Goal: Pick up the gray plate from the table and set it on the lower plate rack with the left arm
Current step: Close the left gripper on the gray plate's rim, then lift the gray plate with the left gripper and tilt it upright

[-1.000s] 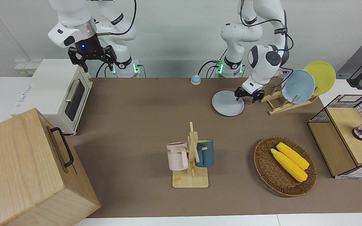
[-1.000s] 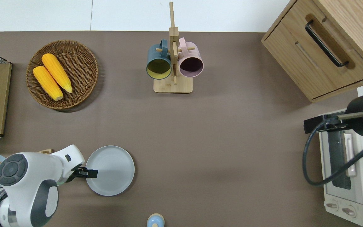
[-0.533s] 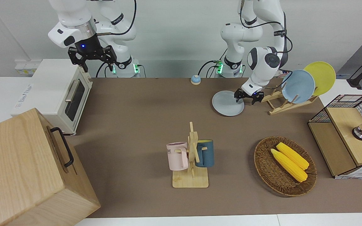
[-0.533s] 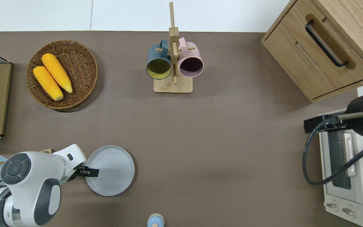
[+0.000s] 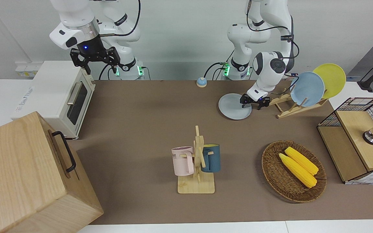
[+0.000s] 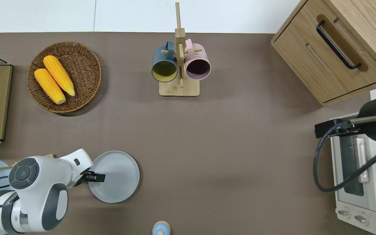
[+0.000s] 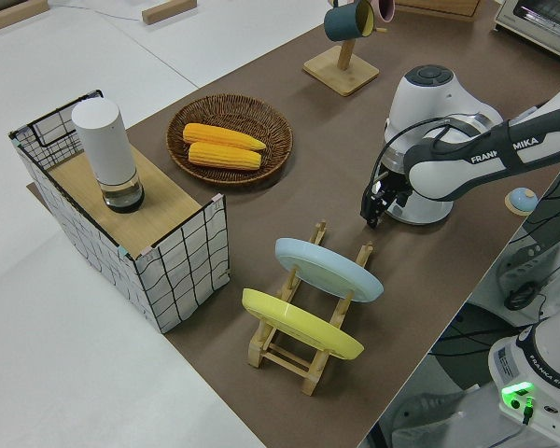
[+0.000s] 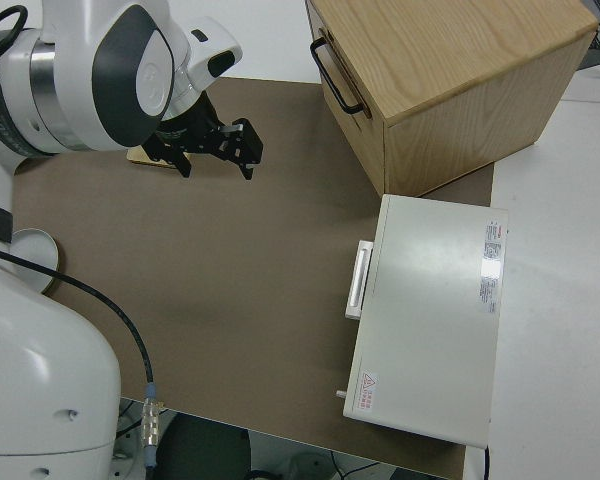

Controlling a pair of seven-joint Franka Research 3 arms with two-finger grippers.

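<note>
Since a second ago the left gripper (image 5: 250,104), fingers spread, has slid farther over the gray plate (image 5: 232,107) rim beside the lower plate rack (image 5: 295,108), nearing a grasp.

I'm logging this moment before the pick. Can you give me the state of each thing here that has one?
gray plate: flat on the table, not lifted.
left gripper: low at the plate's rim, open.
lower plate rack: blue plate and yellow plate standing in it.
right gripper: parked, open.
toaster oven: door shut.
wooden cabinet: drawer shut.
mug stand: pink and dark blue mugs hanging.
basket: two corn cobs inside.
</note>
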